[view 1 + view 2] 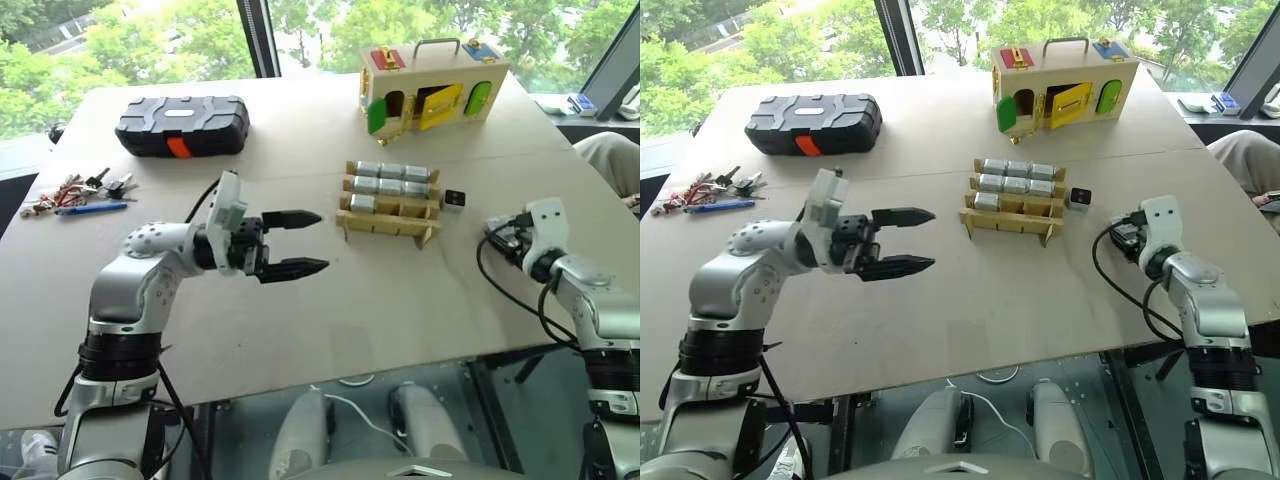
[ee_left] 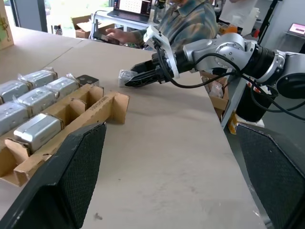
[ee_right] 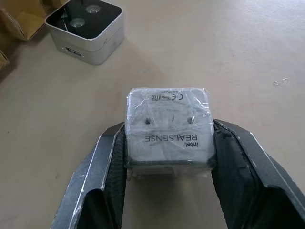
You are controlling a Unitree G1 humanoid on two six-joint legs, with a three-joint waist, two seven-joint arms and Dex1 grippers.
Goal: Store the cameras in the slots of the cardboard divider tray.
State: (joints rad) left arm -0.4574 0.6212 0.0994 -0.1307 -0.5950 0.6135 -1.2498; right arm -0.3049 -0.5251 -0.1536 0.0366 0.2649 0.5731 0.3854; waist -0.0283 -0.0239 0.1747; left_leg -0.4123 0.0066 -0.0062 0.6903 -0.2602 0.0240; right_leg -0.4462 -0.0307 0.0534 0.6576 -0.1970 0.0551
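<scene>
The cardboard divider tray [image 1: 386,226] sits mid-table with several silver cameras [image 1: 391,178] in its back slots; its front slots are bare but for one camera at the left end. One loose camera [image 1: 455,198] with a black lens face lies just right of the tray, also seen in the right wrist view [image 3: 86,29]. Further right, my right gripper [image 3: 169,128] is shut on a plastic-wrapped camera [image 3: 167,119] resting low on the table. My left gripper [image 1: 318,241] hovers open left of the tray, pointing at it, with nothing between its fingers.
A black case [image 1: 182,125] lies at the back left, keys and a blue pen [image 1: 80,195] at the left edge. A wooden box with coloured doors [image 1: 430,85] stands behind the tray. A person [image 2: 190,24] sits past the table's right side.
</scene>
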